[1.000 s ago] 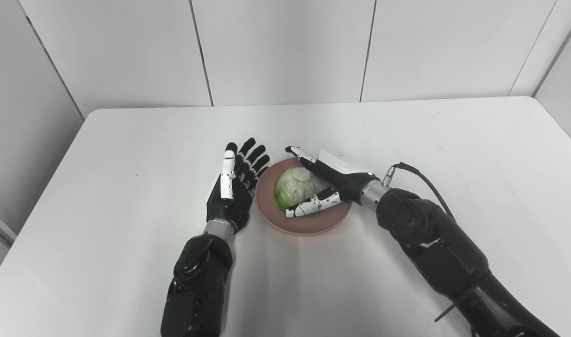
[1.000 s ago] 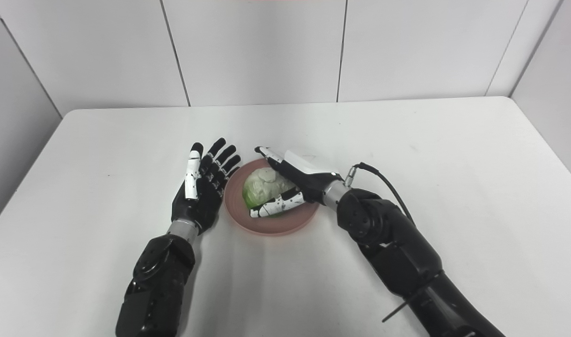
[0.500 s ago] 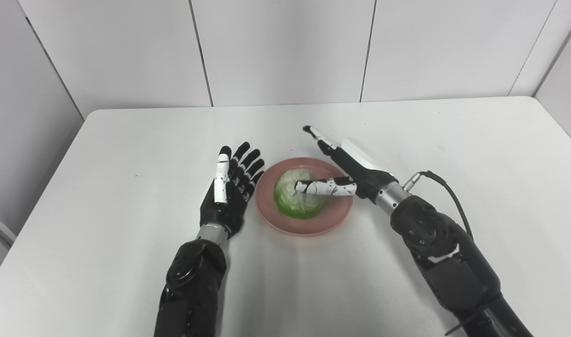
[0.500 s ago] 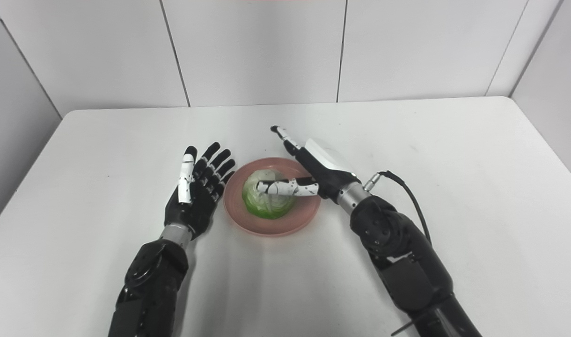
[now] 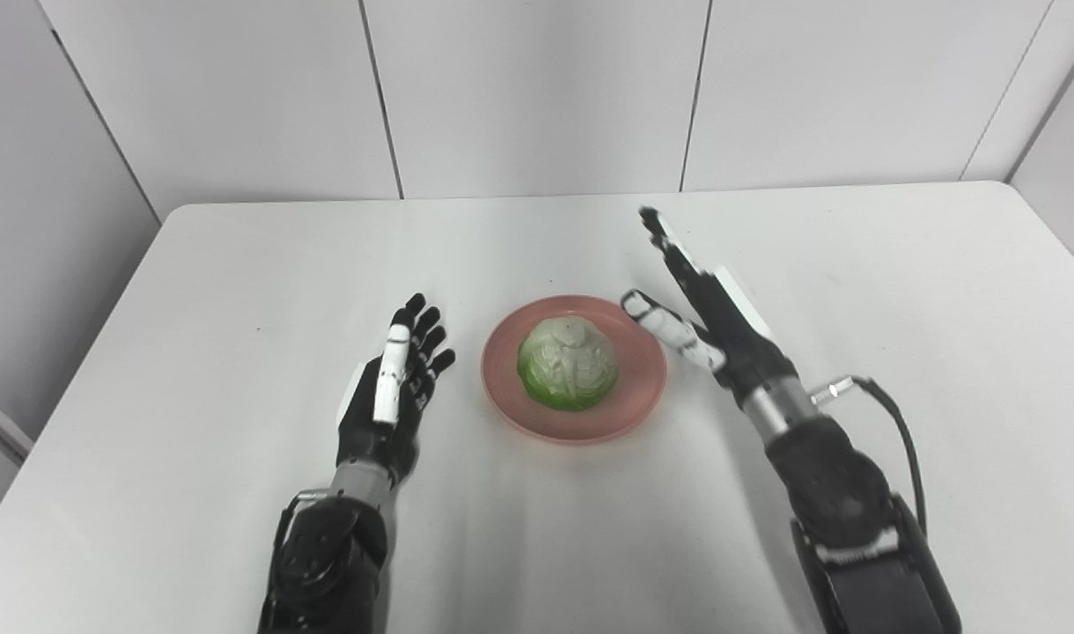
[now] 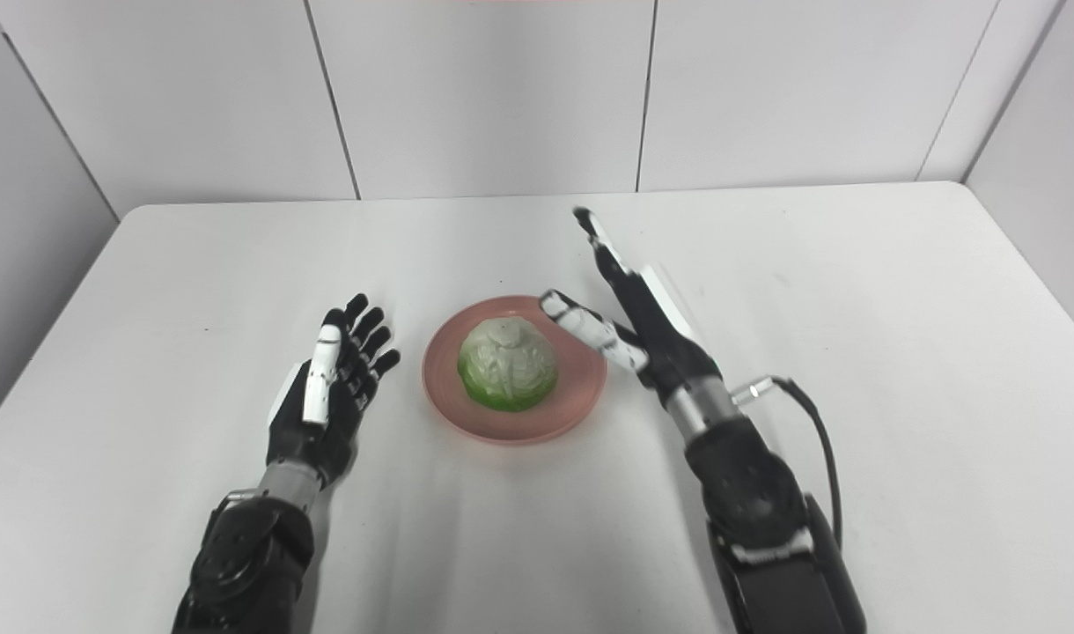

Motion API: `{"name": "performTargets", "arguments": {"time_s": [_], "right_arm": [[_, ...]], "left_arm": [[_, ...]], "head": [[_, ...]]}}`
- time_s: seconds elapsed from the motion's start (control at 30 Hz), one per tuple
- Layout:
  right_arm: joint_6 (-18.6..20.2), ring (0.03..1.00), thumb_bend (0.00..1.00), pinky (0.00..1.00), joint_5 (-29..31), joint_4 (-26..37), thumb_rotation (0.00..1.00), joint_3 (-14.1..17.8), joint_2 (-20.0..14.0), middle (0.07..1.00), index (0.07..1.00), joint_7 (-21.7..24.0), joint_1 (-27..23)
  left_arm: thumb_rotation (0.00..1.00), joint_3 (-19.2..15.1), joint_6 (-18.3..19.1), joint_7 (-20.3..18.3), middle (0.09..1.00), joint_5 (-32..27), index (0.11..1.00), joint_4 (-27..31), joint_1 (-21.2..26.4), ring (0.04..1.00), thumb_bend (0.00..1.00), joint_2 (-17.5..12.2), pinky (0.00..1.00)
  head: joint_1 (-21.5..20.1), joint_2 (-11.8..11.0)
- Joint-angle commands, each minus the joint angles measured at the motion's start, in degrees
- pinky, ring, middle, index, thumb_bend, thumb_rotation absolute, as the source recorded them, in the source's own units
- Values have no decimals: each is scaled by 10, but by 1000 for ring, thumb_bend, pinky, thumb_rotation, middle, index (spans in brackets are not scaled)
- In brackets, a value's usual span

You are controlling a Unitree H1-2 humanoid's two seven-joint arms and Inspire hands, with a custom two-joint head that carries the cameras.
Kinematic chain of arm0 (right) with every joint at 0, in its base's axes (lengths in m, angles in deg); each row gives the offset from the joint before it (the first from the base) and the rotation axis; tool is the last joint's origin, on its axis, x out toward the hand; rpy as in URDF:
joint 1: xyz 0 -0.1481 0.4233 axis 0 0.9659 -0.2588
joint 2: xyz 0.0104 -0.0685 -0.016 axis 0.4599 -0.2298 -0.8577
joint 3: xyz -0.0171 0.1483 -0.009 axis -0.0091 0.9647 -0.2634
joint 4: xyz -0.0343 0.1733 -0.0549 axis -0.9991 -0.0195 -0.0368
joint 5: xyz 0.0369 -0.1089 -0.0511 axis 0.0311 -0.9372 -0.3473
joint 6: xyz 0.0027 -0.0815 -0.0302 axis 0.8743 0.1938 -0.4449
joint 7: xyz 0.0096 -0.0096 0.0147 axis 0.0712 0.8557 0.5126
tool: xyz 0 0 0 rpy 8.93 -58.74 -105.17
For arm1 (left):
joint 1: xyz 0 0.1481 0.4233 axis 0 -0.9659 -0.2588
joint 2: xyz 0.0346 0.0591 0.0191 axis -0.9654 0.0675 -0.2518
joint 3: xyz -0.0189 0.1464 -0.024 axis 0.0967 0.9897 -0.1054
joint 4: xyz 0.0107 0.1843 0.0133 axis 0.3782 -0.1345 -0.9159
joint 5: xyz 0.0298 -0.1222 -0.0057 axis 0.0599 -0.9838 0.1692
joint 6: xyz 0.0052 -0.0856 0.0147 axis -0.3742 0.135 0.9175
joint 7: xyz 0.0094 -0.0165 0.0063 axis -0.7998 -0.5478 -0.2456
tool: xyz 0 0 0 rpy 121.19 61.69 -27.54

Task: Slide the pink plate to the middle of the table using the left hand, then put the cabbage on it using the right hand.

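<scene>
The cabbage [image 5: 567,375] sat in the middle of the pink plate [image 5: 638,401] at the centre of the white surface [image 5: 238,291], with the left hand [image 5: 389,403] and the right hand [image 5: 711,317] both spread and empty at either side, apart from the plate; no writing was legible.

The plate [image 5: 629,409] is pink, and the cabbage [image 5: 568,364] on it is pale whitish on top shading to bright green at its base. Both the left hand [image 5: 392,401] and the right hand [image 5: 722,330] are black with white segments, over a plain white table [image 5: 238,291] backed by white wall panels [image 5: 537,88] with dark seams.
</scene>
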Motion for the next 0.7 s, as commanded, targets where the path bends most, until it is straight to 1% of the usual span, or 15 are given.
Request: {"name": "performTargets", "arguments": {"time_s": [0.0,0.07,0.17,0.3,0.37,0.4,0.57,0.6,0.63,0.67], "right_arm": [[8,1000,865,967,18,34,1000,9,10,1000,1000,-12,4],[9,1000,852,946,21,44,1000,11,13,1000,1000,-16,33],[-11,1000,783,982,17,46,1000,7,10,1000,1000,-26,67],[-25,1000,702,1000,17,48,1000,6,13,1000,1000,-41,105],[-36,1000,693,1000,22,43,1000,5,13,1000,1000,-45,113],[-40,1000,638,1000,26,41,1000,6,14,1000,1000,-46,115],[-62,1000,528,1000,48,22,1000,9,16,1000,1000,-51,120],[-65,1000,501,1000,51,19,1000,10,17,1000,1000,-52,120],[-68,1000,495,1000,53,15,1000,10,18,1000,1000,-54,120],[-70,1000,464,1000,54,13,1000,9,18,1000,1000,-55,121]], "left_arm": [[1000,12,-31,0,1000,28,999,21,-2,998,632,-7,1000],[1000,22,-47,3,1000,50,1000,24,-14,999,634,-9,1000],[1000,34,-70,3,1000,72,1000,24,-30,1000,642,-12,1000],[1000,49,-74,1,1000,93,1000,38,-49,1000,610,-10,1000],[1000,52,-77,1,1000,95,1000,39,-56,1000,608,-9,1000],[1000,54,-79,1,1000,96,1000,40,-60,1000,600,-8,1000],[1000,60,-66,1,1000,96,1000,53,-74,1000,569,-5,1000],[1000,59,-68,2,1000,95,1000,51,-74,1000,571,-5,1000],[1000,59,-70,2,1000,95,1000,47,-74,1000,572,-5,1000],[1000,58,-73,1,1000,94,1000,45,-74,1000,573,-5,1000]], "head": [[0,1],[-1,2],[-2,2],[-3,3],[0,4],[0,4],[-3,4],[-5,4],[-6,4],[-6,4]]}}
